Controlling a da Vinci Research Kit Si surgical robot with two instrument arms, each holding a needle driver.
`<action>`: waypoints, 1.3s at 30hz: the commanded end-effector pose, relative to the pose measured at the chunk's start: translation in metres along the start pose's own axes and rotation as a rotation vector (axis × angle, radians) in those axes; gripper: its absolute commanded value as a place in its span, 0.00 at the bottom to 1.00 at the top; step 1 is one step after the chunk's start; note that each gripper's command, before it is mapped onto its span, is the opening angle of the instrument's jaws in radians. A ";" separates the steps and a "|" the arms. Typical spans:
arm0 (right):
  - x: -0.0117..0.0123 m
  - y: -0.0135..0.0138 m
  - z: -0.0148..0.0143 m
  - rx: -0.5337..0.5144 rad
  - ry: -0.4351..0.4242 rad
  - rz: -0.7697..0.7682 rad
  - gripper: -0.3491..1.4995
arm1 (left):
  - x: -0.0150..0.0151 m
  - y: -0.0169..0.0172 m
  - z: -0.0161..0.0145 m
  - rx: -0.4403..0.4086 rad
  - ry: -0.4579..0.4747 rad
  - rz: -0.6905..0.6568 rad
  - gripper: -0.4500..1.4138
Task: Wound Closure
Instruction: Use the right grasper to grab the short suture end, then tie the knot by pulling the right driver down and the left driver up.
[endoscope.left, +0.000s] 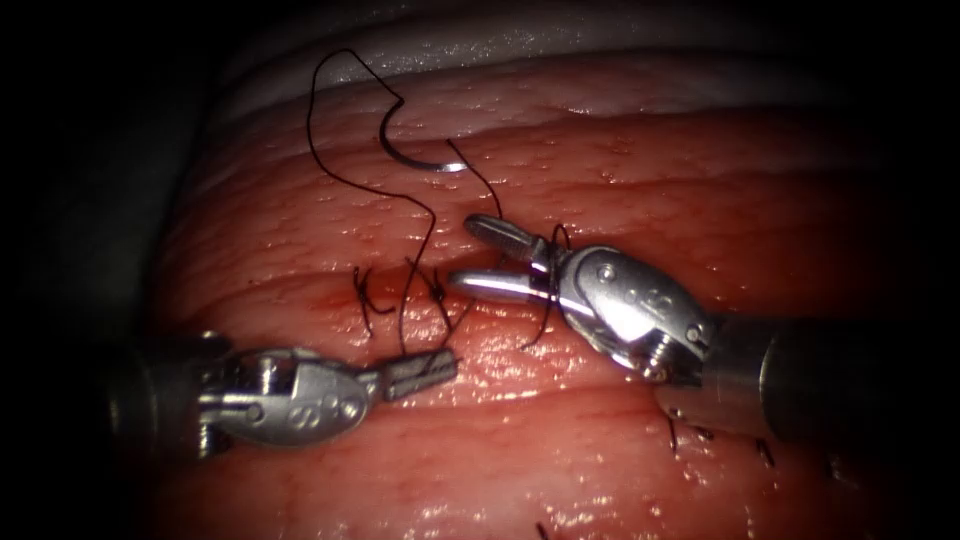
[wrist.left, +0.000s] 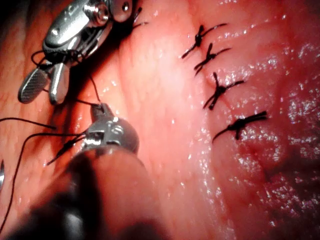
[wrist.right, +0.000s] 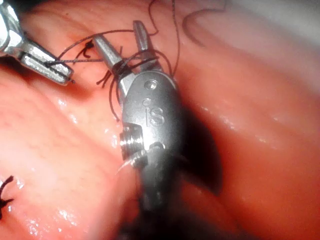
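Left tool: clenched on the thread, lower centre.
Right tool: jaws apart, holding nothing, thread wound around them.
Needle: lying free on the tissue, upper centre.
Advice: judging by the wraps, keep the loops on the jaws and the strand slack.

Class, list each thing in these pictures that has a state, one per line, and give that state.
Left tool: jaws shut on the thread.
Right tool: jaws open, thread looped around them.
Needle: free, lying on the tissue.
Thread: slack, loose loops.
Earlier stitches: knotted.
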 end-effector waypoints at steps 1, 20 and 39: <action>-0.0003 -0.0002 0.0008 -0.007 -0.002 -0.001 0.56 | -0.0002 0.0002 0.0007 0.002 0.000 -0.001 0.00; -0.0014 0.0013 0.0071 -0.265 -0.306 -0.123 0.16 | -0.0048 -0.0050 0.0037 0.064 -0.048 -0.028 0.00; -0.0006 -0.0017 0.0018 -0.228 -0.228 -0.136 0.00 | -0.0089 -0.0107 0.0060 0.061 -0.083 -0.073 0.00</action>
